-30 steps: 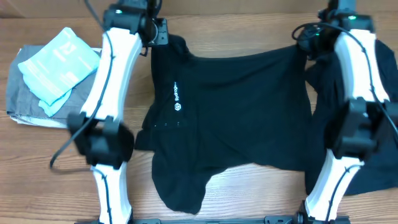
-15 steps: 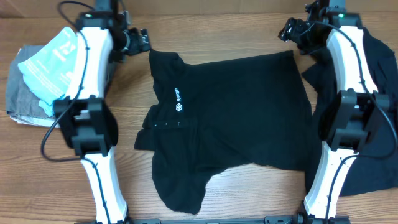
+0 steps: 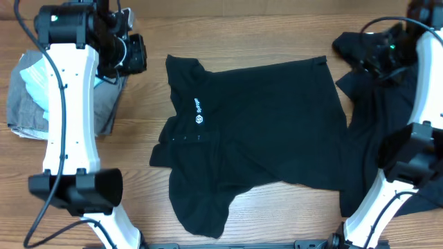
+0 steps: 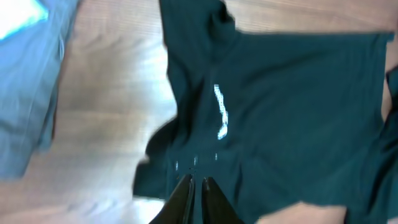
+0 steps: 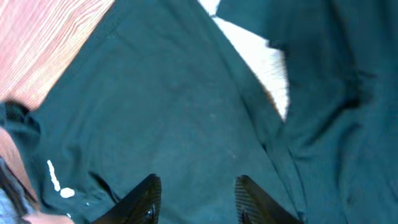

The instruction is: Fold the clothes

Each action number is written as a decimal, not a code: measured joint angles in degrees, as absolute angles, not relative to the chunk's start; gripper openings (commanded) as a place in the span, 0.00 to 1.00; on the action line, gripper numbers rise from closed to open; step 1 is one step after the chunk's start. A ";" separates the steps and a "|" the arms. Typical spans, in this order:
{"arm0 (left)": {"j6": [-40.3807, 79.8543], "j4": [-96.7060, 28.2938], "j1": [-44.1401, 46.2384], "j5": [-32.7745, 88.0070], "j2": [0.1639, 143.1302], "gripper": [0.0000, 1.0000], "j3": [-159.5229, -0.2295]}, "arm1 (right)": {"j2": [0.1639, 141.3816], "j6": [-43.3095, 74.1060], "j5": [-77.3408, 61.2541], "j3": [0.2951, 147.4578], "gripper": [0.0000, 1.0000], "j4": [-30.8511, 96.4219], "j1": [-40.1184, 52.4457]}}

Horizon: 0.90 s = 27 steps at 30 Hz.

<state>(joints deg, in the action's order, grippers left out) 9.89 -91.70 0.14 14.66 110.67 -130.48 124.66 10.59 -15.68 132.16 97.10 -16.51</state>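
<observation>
You have the polo shirt [image 3: 263,124] lying open across the middle of the bench [image 3: 263,34], logo side up, collar toward the left of the frame and hem toward the right. No fold shows in it yet. The body looks fairly flat, but the sleeve at the lower left of the overhead view is bunched and wants smoothing. A second black garment [image 3: 363,159] sits in a loose heap at the right edge, partly under your right arm and touching or just overlapping the shirt's hem side; it is unfolded too. So I judge the task barely begun: one shirt laid out ready, every fold on both pieces left to make.

Your left end effector [image 3: 135,55] hangs at the upper left, above the grey garment [image 3: 24,114] and the light blue packet [image 3: 34,76], clear of the shirt. In the left wrist view its fingers are nearly together with nothing between them. Your right end effector [image 3: 377,59] is at the upper right over the dark heap; the right wrist view shows its fingers well apart and empty, with black cloth below
</observation>
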 measured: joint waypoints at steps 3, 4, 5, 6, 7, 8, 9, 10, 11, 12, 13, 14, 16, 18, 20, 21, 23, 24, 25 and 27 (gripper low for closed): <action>9.93 -94.80 1.21 13.04 107.90 0.06 -130.47 | 123.42 10.50 -15.62 130.19 0.42 96.97 -17.32; 10.15 -96.09 1.98 11.77 106.50 0.05 -130.47 | 122.34 10.55 -15.64 128.55 0.43 96.90 -17.21; 10.35 -96.49 2.52 10.83 105.45 0.04 -130.45 | 121.38 10.55 -15.66 127.20 0.43 97.03 -17.10; 10.70 -96.51 3.27 9.74 104.03 0.04 -130.34 | 119.94 10.52 -15.62 125.27 0.44 96.99 -16.99; 11.09 -96.44 3.97 8.60 102.43 0.04 -130.02 | 118.39 10.55 -15.66 123.28 0.45 97.01 -16.80; 11.68 -96.53 4.62 7.55 100.77 0.04 -129.58 | 116.53 10.57 -15.59 121.03 0.46 97.08 -16.75; 12.03 -96.51 5.19 6.63 98.78 0.04 -128.90 | 114.85 10.59 -15.53 119.07 0.46 97.10 -16.71; 12.16 -96.51 5.61 6.02 97.06 0.05 -128.14 | 113.21 10.52 -15.25 117.21 0.46 97.08 -16.69; 12.36 -96.53 5.67 5.39 95.13 0.06 -126.96 | 111.35 10.50 -14.72 114.93 0.47 96.82 -16.67; 12.51 -96.64 5.65 4.89 93.89 0.08 -126.08 | 110.21 10.46 -14.31 113.38 0.47 96.60 -16.69; 12.80 -96.71 5.48 4.05 92.44 0.09 -124.70 | 109.49 10.50 -13.91 112.22 0.47 96.33 -16.69; 13.15 -96.66 5.10 3.55 91.44 0.10 -123.22 | 108.92 10.46 -13.47 110.89 0.49 95.68 -16.69; 13.41 -96.01 4.14 2.98 90.37 0.13 -119.66 | 108.68 10.57 -12.88 108.33 0.53 93.60 -16.69; 13.37 -93.80 2.50 3.01 90.28 0.19 -114.78 | 108.86 10.59 -12.40 105.67 0.58 91.20 -16.69; 13.15 -89.45 0.12 4.62 90.94 0.26 -108.09 | 109.01 10.66 -11.99 103.98 0.66 89.49 -16.69; 12.80 -87.20 -1.10 6.13 91.37 0.29 -104.84 | 109.03 10.74 -11.84 103.53 0.72 88.92 -16.69; 11.27 -81.93 -3.53 10.39 92.25 0.34 -98.30 | 109.03 10.92 -11.64 103.24 0.90 88.20 -16.69; 10.41 -78.96 -4.62 12.86 92.53 0.35 -94.91 | 109.03 10.79 -11.57 103.24 1.00 87.85 -16.69; 9.93 -76.29 -5.48 15.27 92.77 0.34 -91.74 | 109.03 10.87 -11.62 103.22 1.00 87.66 -16.69; 8.93 -71.18 -6.87 18.92 93.17 0.34 -85.95 | 109.03 10.46 -11.53 103.13 1.00 87.31 -16.69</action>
